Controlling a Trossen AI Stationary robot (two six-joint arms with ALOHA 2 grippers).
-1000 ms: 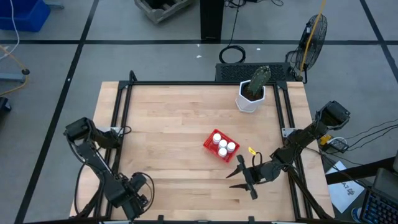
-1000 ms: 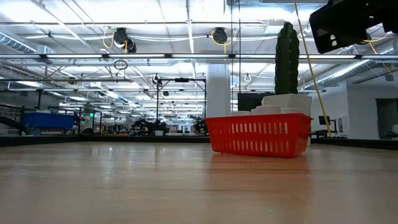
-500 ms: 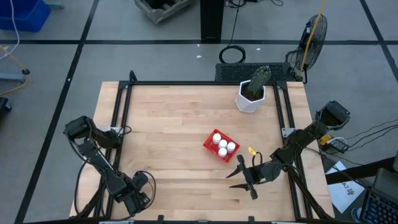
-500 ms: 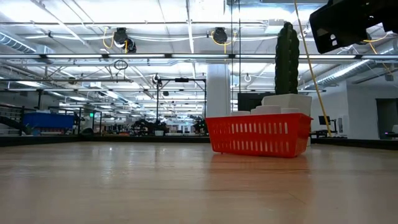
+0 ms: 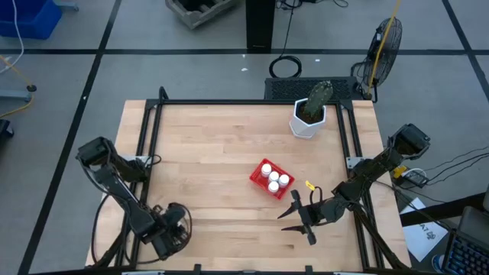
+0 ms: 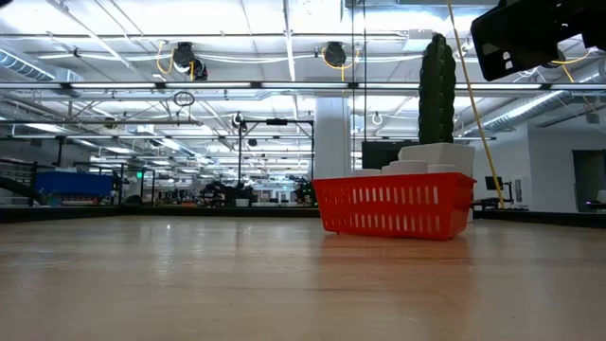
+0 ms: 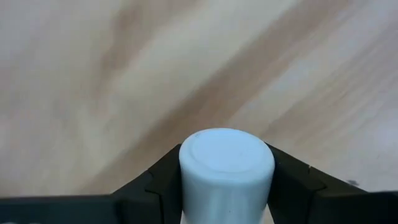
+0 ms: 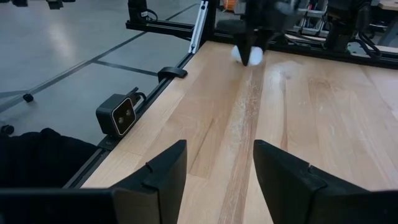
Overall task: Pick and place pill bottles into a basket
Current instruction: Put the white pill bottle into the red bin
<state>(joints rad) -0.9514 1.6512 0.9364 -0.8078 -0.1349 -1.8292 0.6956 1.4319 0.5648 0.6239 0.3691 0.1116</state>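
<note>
high view: the basket (image 5: 271, 179), small and red, sits on the wooden table (image 5: 206, 153) a little to the right of its middle, turned at an angle. four white pill bottles (image 5: 273, 179) stand inside it, caps up, packed close together. the white pot (image 5: 307, 120) with the green cactus stands beyond the basket, near the table's far right corner. the right gripper (image 5: 294, 215) hangs over the table just on the near side of the basket, fingers spread wide with nothing between them. the left gripper (image 5: 170, 229) is at the table's near left corner, well apart from the basket; from here its fingers cannot be read.

low view: the basket (image 6: 396, 204) stands flat on the table (image 6: 237, 284), white bottle tops just showing over its rim. the pot and cactus (image 6: 436, 114) rise directly behind the basket. a dark piece of an arm (image 6: 530, 33) hangs above and to the right of the basket.

left wrist view: the left gripper (image 7: 227, 180) is clamped on a pill bottle (image 7: 227, 165), a dark finger (image 7: 155, 186) pressed to each side, white cap facing the camera, wood grain of the table (image 7: 124, 74) beyond.

right wrist view: the right gripper (image 8: 221, 171) stands apart, empty, over the table (image 8: 298, 118). across the table the left gripper (image 8: 252, 37) shows with a white bottle (image 8: 247, 55) at its tip.
</note>
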